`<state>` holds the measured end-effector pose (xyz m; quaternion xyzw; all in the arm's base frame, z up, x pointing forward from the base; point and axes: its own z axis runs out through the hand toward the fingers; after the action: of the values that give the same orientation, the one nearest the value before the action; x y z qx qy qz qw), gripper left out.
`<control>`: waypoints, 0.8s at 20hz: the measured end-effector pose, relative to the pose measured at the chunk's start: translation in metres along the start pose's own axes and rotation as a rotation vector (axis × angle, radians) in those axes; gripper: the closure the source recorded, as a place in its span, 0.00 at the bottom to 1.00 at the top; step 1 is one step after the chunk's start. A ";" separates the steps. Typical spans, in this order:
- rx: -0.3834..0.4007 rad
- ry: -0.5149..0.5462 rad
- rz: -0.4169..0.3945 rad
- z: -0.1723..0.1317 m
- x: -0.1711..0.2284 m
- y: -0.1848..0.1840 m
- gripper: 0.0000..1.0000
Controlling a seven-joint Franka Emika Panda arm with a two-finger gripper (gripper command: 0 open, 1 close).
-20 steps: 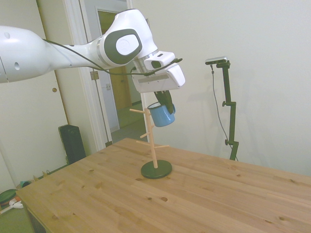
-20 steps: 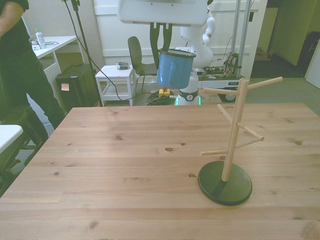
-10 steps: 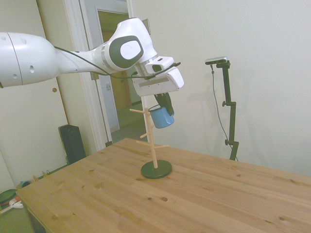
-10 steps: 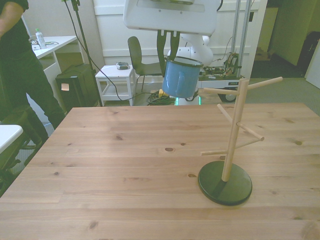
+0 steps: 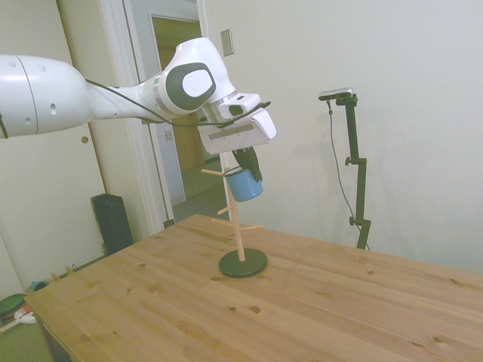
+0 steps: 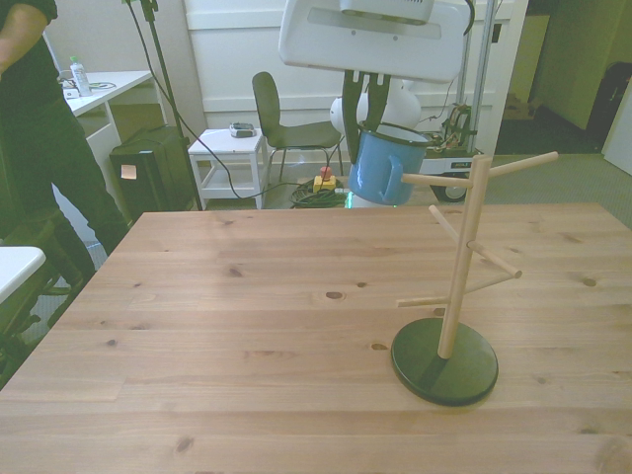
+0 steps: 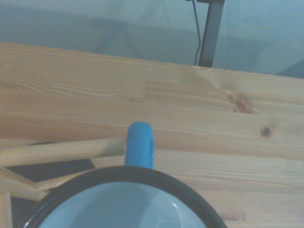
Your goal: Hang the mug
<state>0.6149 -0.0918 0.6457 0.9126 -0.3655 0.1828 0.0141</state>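
The blue enamel mug (image 6: 383, 165) hangs tilted in the air, high above the table, with my gripper (image 6: 363, 109) shut on its dark rim. It sits right at the tip of the top peg of the wooden rack (image 6: 456, 267), on the front view's left of the post. From the side, the mug (image 5: 243, 183) is against the rack's upper pegs (image 5: 215, 173), under my gripper (image 5: 247, 161). The wrist view shows the mug's white inside (image 7: 118, 209) and its blue handle (image 7: 140, 145), with a peg's tip (image 7: 61, 151) meeting the handle.
The rack's dark round base (image 6: 444, 360) stands on the wooden table (image 6: 247, 326) at the front view's right. A person (image 6: 39, 138) stands beyond the table's corner at the front view's left. A chair (image 6: 281, 123) and a white cart (image 6: 229, 158) are behind the table.
The arm has carried the mug toward the rack, to the front view's right and slightly lower. The mug's handle now reaches the top peg's tip.
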 end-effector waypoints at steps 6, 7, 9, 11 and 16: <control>-0.014 0.002 -0.018 0.005 -0.011 -0.011 1.00; -0.014 0.003 -0.020 0.006 -0.012 -0.012 1.00; -0.012 0.004 -0.019 0.005 -0.014 -0.014 1.00; -0.013 0.007 -0.017 0.004 -0.014 -0.016 0.00; -0.029 0.008 -0.023 0.007 -0.019 -0.016 0.00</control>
<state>0.6155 -0.0682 0.6340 0.9157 -0.3575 0.1809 0.0307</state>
